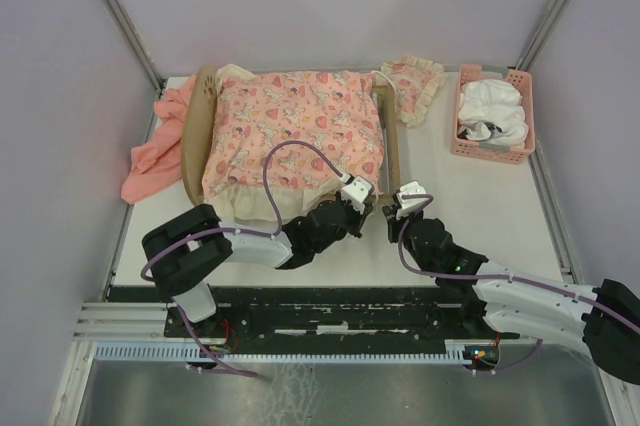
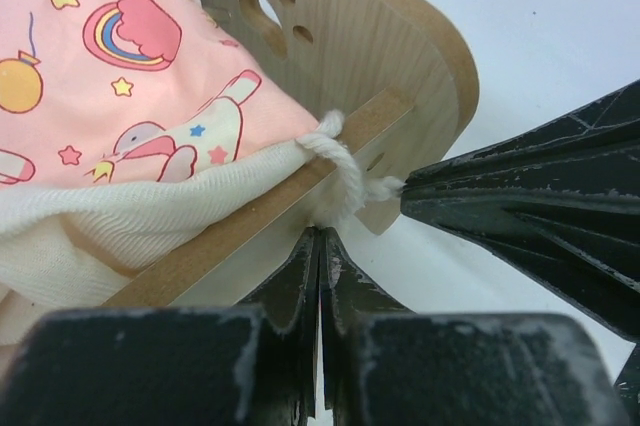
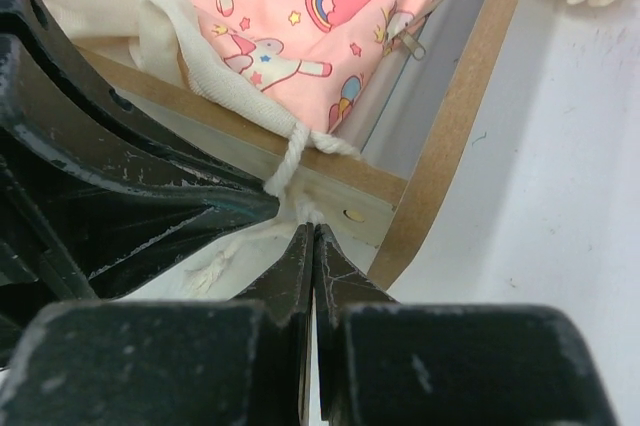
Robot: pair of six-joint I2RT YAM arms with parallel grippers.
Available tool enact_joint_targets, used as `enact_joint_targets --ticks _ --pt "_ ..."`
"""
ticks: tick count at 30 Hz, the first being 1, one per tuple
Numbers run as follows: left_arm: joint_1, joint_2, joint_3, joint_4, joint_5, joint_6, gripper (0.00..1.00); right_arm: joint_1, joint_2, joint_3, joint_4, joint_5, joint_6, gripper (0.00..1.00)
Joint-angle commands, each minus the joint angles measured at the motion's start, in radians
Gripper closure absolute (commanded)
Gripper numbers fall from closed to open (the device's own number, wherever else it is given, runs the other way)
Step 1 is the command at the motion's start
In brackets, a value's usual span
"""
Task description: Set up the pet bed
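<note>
**Both tools pinched on the tie cord at the pet bed's near right corner**

The pet bed (image 1: 192, 141) sits toward the far left of the surface (image 1: 470, 216), under pink printed bedding (image 1: 295, 126) with a cream ruffle. At the bed's near right corner, a cream cord (image 2: 345, 171) is knotted over the wooden side rail. The left tool (image 2: 320, 246) has its fingers pressed together on a strand just below the knot. The right tool (image 3: 312, 241), also fully together, grips another strand beside it, so the two tips nearly meet. A small frilled pillow (image 1: 415, 86) lies off the bed's far right corner. A pink basket (image 1: 493, 151) of white cloth stands further right, and a salmon cloth (image 1: 150, 161) lies at the bed's left.
</note>
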Motion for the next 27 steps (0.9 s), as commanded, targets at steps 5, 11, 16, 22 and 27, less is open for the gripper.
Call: enact_joint_targets --ticks 5,11,16,22,27 --pt "-0.001 -0.078 -0.023 0.115 0.068 0.004 0.97 -0.018 -0.050 0.041 0.032 -0.036 -0.179 0.98" --pt "-0.001 -0.097 -0.049 0.122 0.110 -0.017 0.97 -0.051 -0.074 0.021 0.068 -0.164 -0.251 0.98" --pt "-0.002 -0.098 -0.053 0.133 0.137 -0.027 0.97 -0.079 -0.047 0.044 0.082 -0.275 -0.310 0.98" --pt "-0.001 -0.111 -0.066 0.146 0.135 -0.024 0.97 -0.110 -0.011 0.057 0.100 -0.299 -0.327 0.98" --pt "-0.001 -0.113 -0.070 0.152 0.149 -0.016 0.97 -0.137 0.019 0.034 0.170 -0.342 -0.337 0.98"
